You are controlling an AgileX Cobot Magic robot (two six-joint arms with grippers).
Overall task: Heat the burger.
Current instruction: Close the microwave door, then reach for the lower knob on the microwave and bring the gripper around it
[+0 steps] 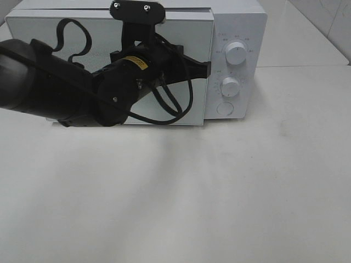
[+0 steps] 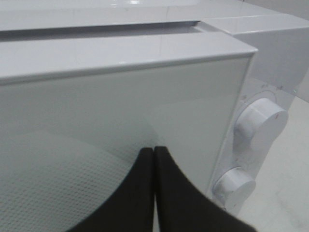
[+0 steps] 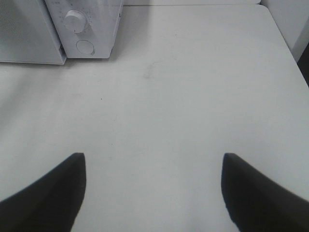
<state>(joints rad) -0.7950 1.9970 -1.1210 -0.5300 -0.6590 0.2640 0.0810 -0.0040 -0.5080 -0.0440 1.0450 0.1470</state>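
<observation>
Now, the black left gripper (image 1: pixel 206 67) is out in front of the boxy white microwave oven (image 1: pixel 244 24), fingers pressed tight together with nothing between them. Its tips are right at the right-hand edge of the pale glass door (image 1: pixel 66 33), just beside the upper round white knob (image 1: pixel 236 53) and the lower round white knob (image 1: pixel 230 86). The door looks slightly open. The right gripper (image 3: pixel 153 155) hangs over the bare white table (image 3: pixel 193 96), jaws spread wide and holding nothing, well apart from the oven. The burger: no view shows it, so I can't tell where it sits.
</observation>
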